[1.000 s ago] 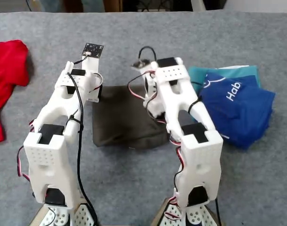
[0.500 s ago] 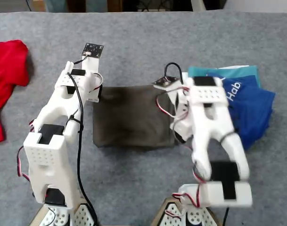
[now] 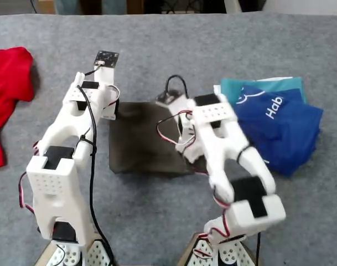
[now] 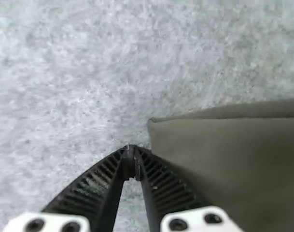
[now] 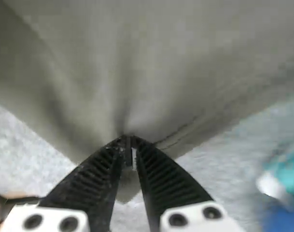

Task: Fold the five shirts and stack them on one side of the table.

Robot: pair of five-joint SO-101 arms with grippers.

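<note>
A: Grey felt-like counter (image 3: 157,50). From above, what lies where?

B: A dark shirt (image 3: 140,138) sits folded in the middle. A red shirt (image 3: 10,77) is bunched at the left edge. A blue shirt (image 3: 279,127) lies on a teal shirt (image 3: 257,86) at the right. The left arm (image 3: 74,127) stands at the dark shirt's far left corner, and the right arm (image 3: 223,149) leans in over its right side.

A: And the left wrist view?

B: The left end effector (image 4: 130,162) is clenched on nothing. Its tips rest on bare counter just beside the dark shirt's corner.

A: The right wrist?

B: The right end effector (image 5: 127,145) is closed on a pucker of the dark shirt, with the cloth gathering into its tips. A bit of teal and blue shows off to one side.

A: What could go wrong?

B: Nothing pins the far corner, so I'd judge a pull from the right could slide the whole shirt or peel open the fold. The pinch may also hold only the top layer. The right arm is near the blue shirt and could nudge that stack.

A: What has changed?

B: Half a second ago the right arm was swung out over the blue shirt, and the dark shirt was drawn wider to the right. Now the arm is back toward the middle and the shirt's right edge sits further in. The left arm has not moved.
</note>
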